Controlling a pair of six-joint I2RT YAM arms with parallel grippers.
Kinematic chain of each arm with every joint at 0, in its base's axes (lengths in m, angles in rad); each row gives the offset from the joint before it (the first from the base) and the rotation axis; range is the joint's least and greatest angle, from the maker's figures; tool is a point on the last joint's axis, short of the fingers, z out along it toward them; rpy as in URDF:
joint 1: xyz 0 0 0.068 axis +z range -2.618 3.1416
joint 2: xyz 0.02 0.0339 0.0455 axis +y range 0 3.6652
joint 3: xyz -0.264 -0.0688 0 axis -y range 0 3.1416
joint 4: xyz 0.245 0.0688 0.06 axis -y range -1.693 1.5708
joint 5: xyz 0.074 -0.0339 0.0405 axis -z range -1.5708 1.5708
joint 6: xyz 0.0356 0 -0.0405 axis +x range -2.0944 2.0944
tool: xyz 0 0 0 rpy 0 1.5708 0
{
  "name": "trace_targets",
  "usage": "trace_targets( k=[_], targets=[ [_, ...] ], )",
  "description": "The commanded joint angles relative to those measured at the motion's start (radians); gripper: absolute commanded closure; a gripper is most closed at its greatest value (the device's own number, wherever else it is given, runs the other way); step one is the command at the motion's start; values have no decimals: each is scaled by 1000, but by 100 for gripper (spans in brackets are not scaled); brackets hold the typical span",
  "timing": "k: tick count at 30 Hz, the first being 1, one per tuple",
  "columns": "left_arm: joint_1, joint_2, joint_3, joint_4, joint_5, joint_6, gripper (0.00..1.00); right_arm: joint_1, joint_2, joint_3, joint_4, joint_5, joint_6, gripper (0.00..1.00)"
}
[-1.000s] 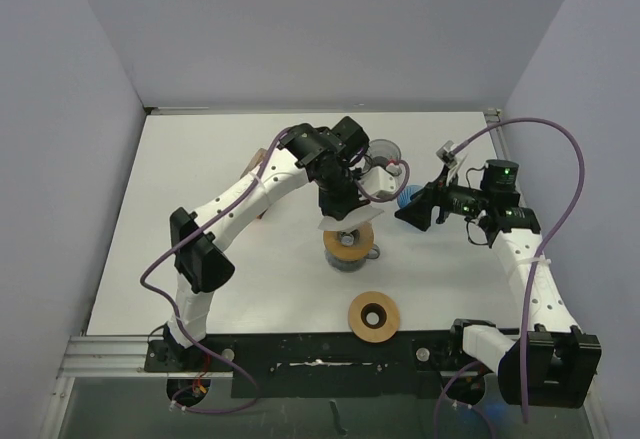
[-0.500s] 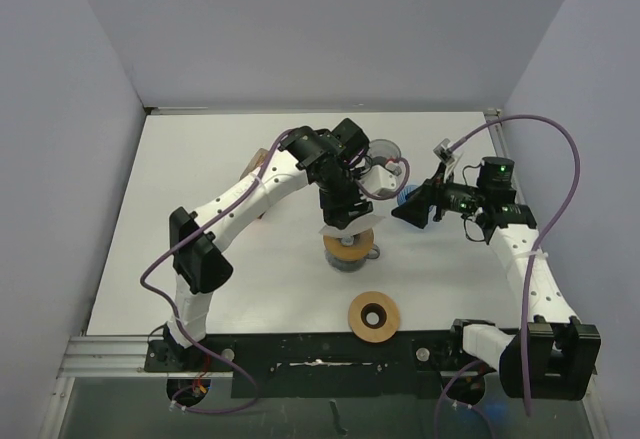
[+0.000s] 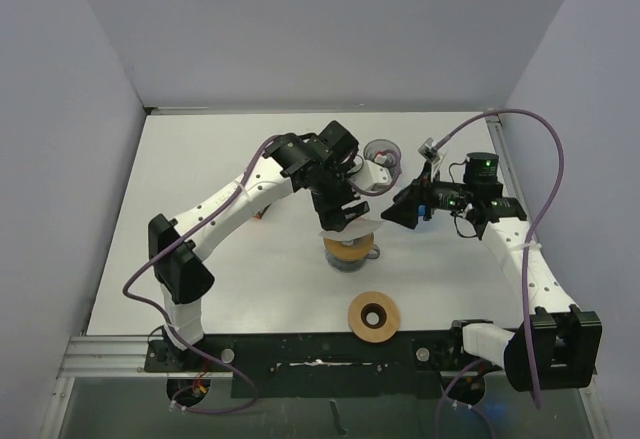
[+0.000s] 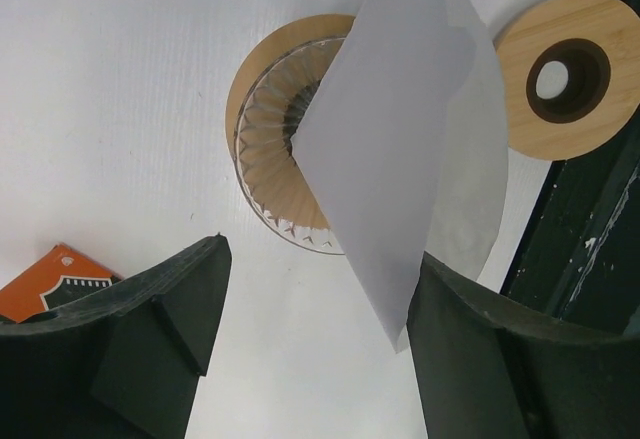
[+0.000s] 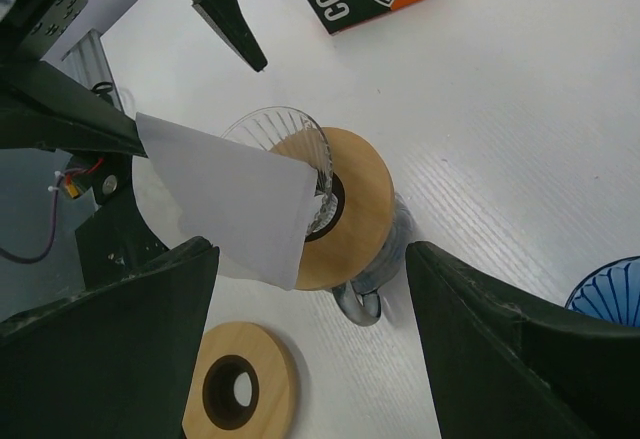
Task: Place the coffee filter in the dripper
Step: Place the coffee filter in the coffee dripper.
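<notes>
At the left gripper: jaws spread wide, no clamp on anything. Between its fingers: the white paper filter, loose and slanted, one tip close against the finger on the right of the wrist view; contact there not clear. Directly under the gripper: the glass dripper on its wooden collar, one corner of the filter still above the ribbed cone, the remainder out over the rim and across part of the mouth. Beyond the dripper, toward the near table edge: a separate wooden ring with a centre hole, apart from the dripper. On the gripper's opposite side: an orange box, flat on the table. At the right gripper: open too, empty, aimed at the dripper from the side, apart from the filter. Beside its right-hand finger: a blue ribbed glass, partly out of view.
</notes>
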Motion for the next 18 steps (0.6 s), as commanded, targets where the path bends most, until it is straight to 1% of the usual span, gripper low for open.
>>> trace_targets(
  k=[1, 6, 11, 18],
  targets=[
    [23, -77, -53, 115, -8, -60, 33, 19, 5, 36, 22, -13, -11, 23],
    [57, -106, -108, 163, 17, -98, 33, 38, 3, 32, 2, -29, -65, 23],
    [81, -121, -143, 192, 53, -119, 33, 54, 14, 39, 2, 5, -67, 23],
    [83, -122, -157, 197, 89, -124, 33, 67, 41, 64, 8, 21, -49, 23]
  ],
)
